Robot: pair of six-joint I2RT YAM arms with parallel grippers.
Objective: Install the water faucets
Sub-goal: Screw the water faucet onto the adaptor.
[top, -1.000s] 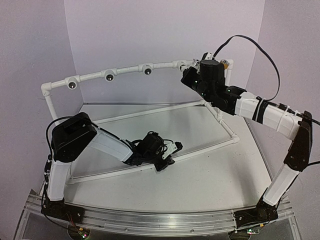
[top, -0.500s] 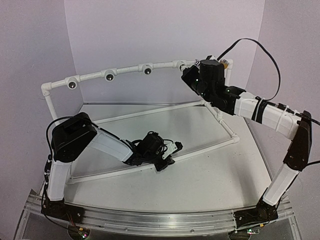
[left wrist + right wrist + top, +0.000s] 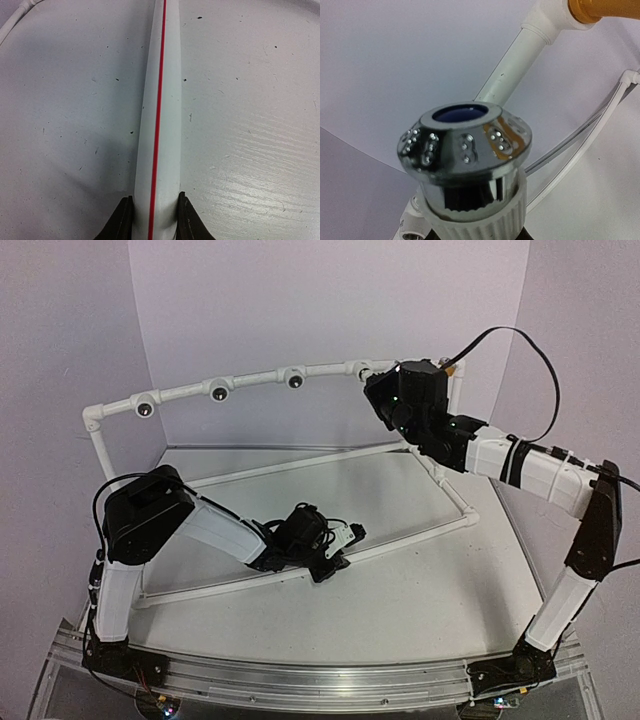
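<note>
In the right wrist view the white faucet [image 3: 480,217] fills the middle: a ribbed white collar under a chrome knob [image 3: 465,140] with a blue cap. My right gripper [image 3: 479,236] is shut on it from below, only dark finger edges showing. From above, this gripper [image 3: 376,378] sits at the right end of the pipe frame's top rail [image 3: 250,380]. A yellow-orange faucet [image 3: 602,9] sits on a white elbow beyond, also visible as a small yellow-orange faucet [image 3: 456,366] from above. My left gripper [image 3: 155,202] is shut on a white pipe [image 3: 160,100] with a red stripe.
The top rail carries three round dark sockets [image 3: 218,392]. The low diagonal pipe [image 3: 420,538] crosses the table, with my left gripper [image 3: 338,545] clamped on it. A post [image 3: 100,455] rises at the left. Purple walls close in behind and at both sides.
The right wrist has turned and shifted slightly at the rail's right end, and its cable has swung. The left arm has not moved.
</note>
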